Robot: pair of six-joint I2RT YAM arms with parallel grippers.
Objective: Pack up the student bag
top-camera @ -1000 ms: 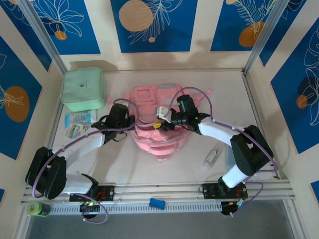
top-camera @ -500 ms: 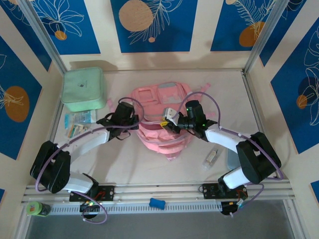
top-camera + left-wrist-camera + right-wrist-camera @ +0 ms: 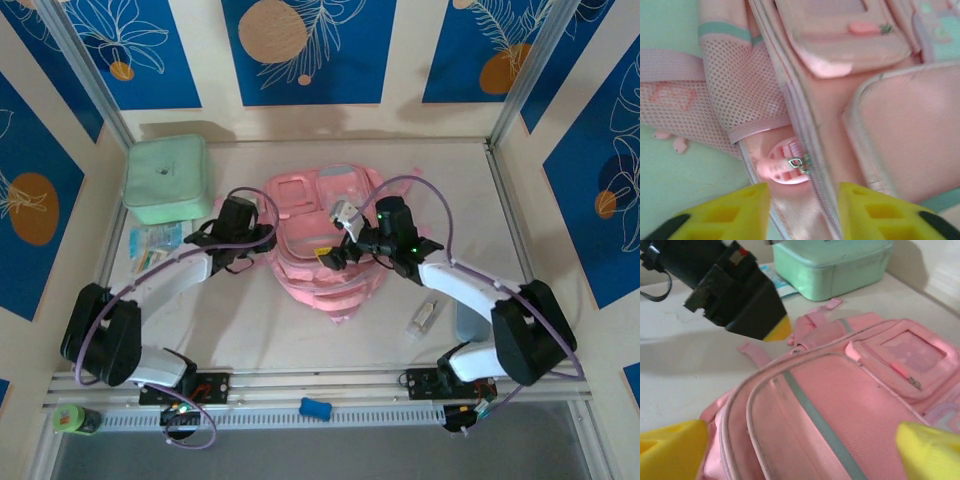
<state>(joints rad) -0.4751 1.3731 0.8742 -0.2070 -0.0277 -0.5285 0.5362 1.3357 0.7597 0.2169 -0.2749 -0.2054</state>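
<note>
one student bag (image 3: pixel 322 265) lies mid tabletop (image 3: pixel 450 190); one mint case (image 3: pixel 167 180) sits at the far left corner. your left gripper (image 3: pixel 802 200) stands part open, empty, at one zip pull (image 3: pixel 799 162); your right gripper (image 3: pixel 800 440) gapes wide, empty.

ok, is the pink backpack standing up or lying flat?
Lying flat: the pink backpack rests on the table with its front pockets facing up at the top camera.

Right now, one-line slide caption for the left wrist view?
Left tool, jaws apart, lined up on a zipper pull of the pink backpack.
</note>
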